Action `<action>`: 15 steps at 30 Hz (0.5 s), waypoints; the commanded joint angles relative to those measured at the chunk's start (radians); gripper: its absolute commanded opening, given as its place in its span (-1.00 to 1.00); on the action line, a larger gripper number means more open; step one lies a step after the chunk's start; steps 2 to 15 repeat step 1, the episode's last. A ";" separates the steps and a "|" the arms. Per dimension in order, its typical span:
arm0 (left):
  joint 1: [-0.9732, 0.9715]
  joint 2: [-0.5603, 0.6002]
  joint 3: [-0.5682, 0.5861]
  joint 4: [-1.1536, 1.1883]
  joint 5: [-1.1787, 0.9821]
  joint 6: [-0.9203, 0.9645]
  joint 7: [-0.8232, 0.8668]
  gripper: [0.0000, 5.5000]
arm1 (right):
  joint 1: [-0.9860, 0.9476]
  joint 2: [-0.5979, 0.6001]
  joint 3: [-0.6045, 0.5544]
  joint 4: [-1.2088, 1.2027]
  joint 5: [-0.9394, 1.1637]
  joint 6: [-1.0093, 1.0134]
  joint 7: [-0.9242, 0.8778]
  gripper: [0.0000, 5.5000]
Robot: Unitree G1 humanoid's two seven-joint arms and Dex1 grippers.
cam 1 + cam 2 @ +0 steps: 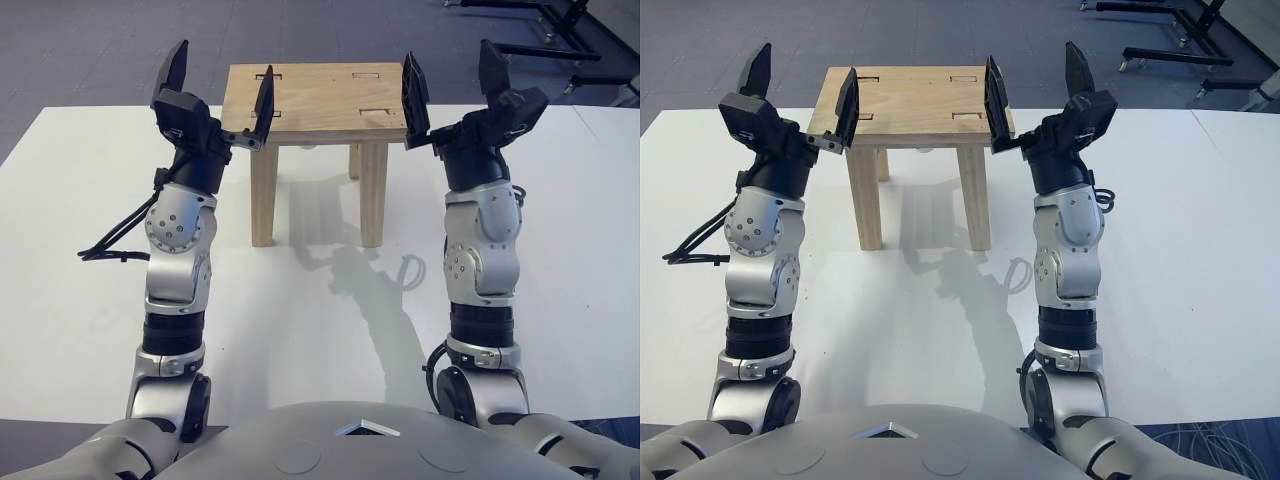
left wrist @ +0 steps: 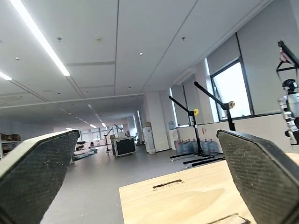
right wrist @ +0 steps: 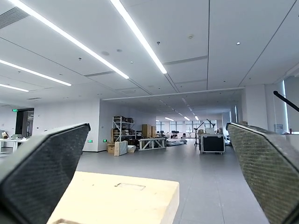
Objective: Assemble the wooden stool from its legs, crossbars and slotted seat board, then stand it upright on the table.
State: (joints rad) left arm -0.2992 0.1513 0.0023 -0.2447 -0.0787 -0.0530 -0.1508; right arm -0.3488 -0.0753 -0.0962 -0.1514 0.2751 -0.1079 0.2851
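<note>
The stool (image 1: 318,130) stands upright on the white table (image 1: 560,260), toward its far edge, with the slotted seat board (image 1: 315,100) on top and its legs (image 1: 264,195) planted on the surface. I cannot make out any crossbars under the seat. By the look of it, the assembly is done or nearly so.

The left claw (image 1: 222,72) is raised at the seat's left edge, spread wide and holding nothing. Its inner finger (image 1: 264,100) sits right against the seat's front-left corner, though I cannot tell whether it actually touches. The right claw (image 1: 450,60) mirrors it at the seat's right edge, also wide open and empty, with its inner finger (image 1: 414,95) just beside the board's side.

The main risk from here is a sideways nudge. With both inner fingers so close to the seat edges, a small inward or uneven arm motion could push the stool, slide it across the smooth table or rock it onto two legs. The stool is tall for its footprint and stands near the table's far edge, so a forward shove could send it off. If the leg tenons in the slots (image 1: 268,74) are only pressed in loosely, a knock at seat height could rack the frame or pop a joint. Pulling the claws apart and back before lowering them looks safest.
</note>
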 commanded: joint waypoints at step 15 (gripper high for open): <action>-0.015 -0.009 -0.006 0.001 0.022 -0.010 0.011 0.96 | -0.039 -0.017 0.013 0.029 -0.010 -0.001 0.010 0.95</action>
